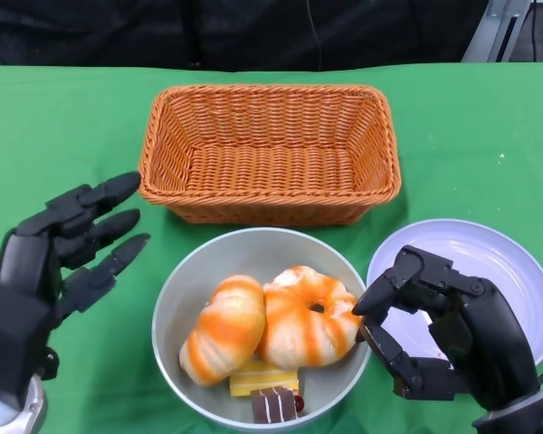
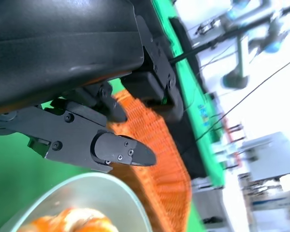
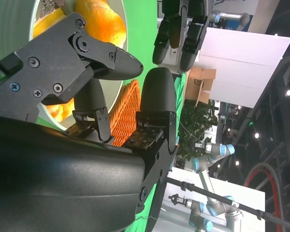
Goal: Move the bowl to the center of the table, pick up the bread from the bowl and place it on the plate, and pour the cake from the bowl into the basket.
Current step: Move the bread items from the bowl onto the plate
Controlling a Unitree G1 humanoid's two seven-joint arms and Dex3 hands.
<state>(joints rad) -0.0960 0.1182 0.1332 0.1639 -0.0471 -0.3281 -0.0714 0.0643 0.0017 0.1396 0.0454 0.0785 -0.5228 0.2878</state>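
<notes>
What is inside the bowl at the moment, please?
The bowl holds two orange-striped breads and two cake pieces, yellow and brown. Anything beneath the breads is covered.

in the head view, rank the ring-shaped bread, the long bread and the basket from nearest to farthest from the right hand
From the right hand:
1. Ring-shaped bread, in the bowl's right half, right by the fingertips.
2. Long bread, in the bowl's left half, beyond the ring.
3. Basket, at the far side of the table behind the bowl.
</notes>
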